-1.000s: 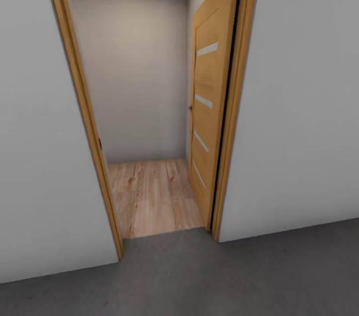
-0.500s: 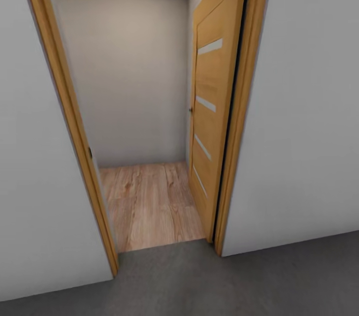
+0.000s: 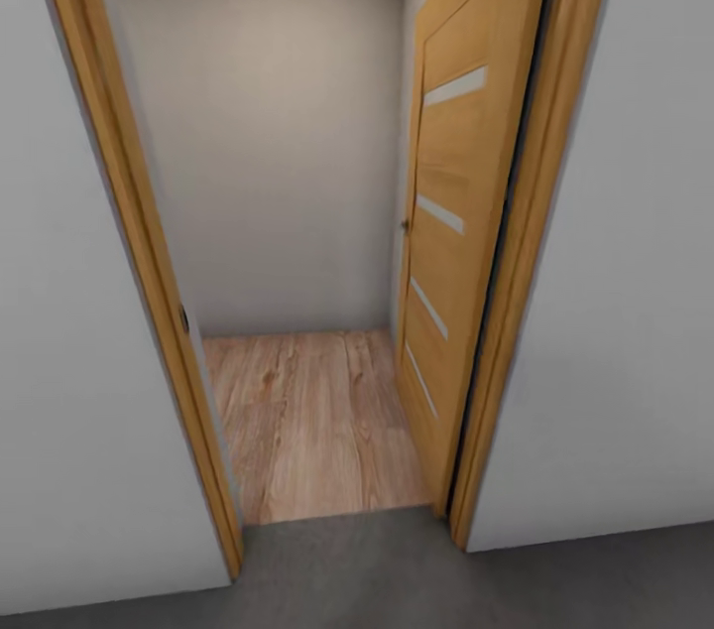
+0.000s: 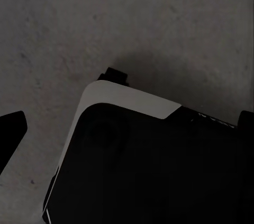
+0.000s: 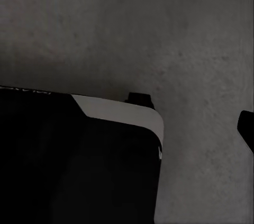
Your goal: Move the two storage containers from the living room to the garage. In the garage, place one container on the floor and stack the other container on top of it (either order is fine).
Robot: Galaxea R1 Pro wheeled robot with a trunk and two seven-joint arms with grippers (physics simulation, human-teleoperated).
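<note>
A doorway seen from the garage side. Left of the opening stands a pale wall (image 3: 69, 361), then the wooden door frame (image 3: 139, 242). Through the opening lies a narrow room with a light wood plank floor (image 3: 307, 421) and a bare grey back wall (image 3: 278, 143). Right of the opening, the slatted wooden door (image 3: 461, 212) stands swung inward. In front of the frame runs the dark concrete floor (image 3: 397, 579). Both wrist views look down on that concrete and the robot's dark base (image 4: 153, 166). Whether either gripper is clenched or released cannot be told. Neither container is in sight here; judging by this, fetching and stacking remain ahead.
</note>
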